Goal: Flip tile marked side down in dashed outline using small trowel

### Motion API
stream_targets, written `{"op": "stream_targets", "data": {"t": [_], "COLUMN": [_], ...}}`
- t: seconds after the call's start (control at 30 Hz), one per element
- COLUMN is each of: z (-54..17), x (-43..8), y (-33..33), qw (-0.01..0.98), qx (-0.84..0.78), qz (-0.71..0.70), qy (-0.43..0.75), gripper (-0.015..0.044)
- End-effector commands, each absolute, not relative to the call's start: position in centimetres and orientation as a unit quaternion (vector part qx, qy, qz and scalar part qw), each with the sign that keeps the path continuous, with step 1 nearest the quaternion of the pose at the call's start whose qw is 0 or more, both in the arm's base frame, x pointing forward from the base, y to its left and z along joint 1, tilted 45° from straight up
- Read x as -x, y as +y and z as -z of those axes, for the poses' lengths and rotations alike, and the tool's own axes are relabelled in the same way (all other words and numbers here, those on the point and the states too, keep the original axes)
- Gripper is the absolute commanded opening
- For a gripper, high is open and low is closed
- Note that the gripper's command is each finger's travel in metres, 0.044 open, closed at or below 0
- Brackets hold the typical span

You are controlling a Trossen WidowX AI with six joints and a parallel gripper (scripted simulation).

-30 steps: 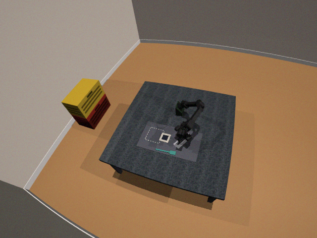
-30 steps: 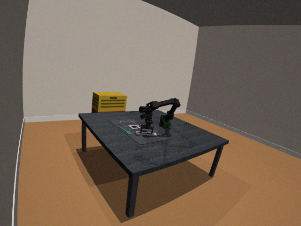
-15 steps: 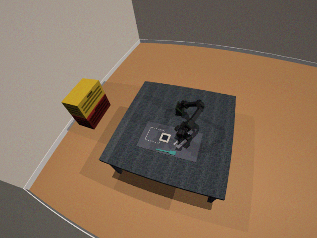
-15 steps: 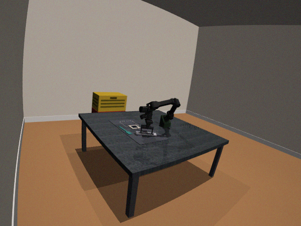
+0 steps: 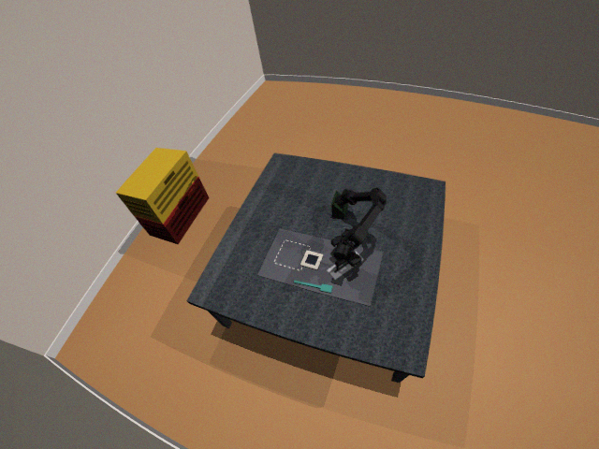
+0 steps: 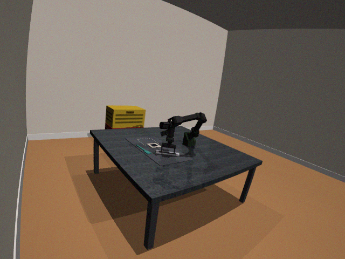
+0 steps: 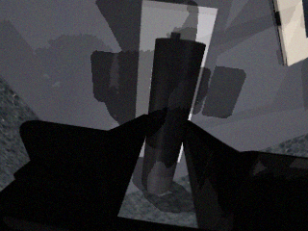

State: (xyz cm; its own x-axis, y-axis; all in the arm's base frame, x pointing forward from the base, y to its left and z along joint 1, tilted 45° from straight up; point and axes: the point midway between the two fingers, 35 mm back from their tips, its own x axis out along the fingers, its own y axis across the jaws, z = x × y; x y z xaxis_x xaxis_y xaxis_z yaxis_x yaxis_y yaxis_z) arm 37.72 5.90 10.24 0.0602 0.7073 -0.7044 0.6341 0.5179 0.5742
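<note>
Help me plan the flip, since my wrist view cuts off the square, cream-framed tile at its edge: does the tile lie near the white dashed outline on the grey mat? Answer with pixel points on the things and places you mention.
Observer: Yes. The tile (image 5: 312,259) (image 6: 153,145) (image 7: 293,38) sits at the side of the outline (image 5: 279,252) (image 6: 146,138) nearest the trowel (image 5: 338,273) (image 6: 158,152) (image 7: 175,87), hiding part of that dashed line.

Operator: Anything else on the mat (image 5: 358,285) (image 6: 164,161) (image 7: 48,26) that I can't see?

Observer: A flat teal tool (image 5: 314,285) (image 6: 143,149) with a thin handle and a rectangular head lies along one long edge, apart from the tile.
</note>
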Motion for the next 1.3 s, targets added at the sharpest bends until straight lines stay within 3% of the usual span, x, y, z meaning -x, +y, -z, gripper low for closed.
{"op": "stream_targets", "data": {"t": [0.0,1.07,1.27], "z": [-10.28,-10.28,-10.28], "x": [-37.70,-37.70,-37.70], "y": [5.93,5.92,5.92], "qw": [0.509,0.212,0.205], "qx": [-0.521,-0.696,-0.699], "qz": [0.005,0.320,0.326], "qy": [0.685,0.606,0.603], "gripper": [0.0130,0.0130,0.0130]}}
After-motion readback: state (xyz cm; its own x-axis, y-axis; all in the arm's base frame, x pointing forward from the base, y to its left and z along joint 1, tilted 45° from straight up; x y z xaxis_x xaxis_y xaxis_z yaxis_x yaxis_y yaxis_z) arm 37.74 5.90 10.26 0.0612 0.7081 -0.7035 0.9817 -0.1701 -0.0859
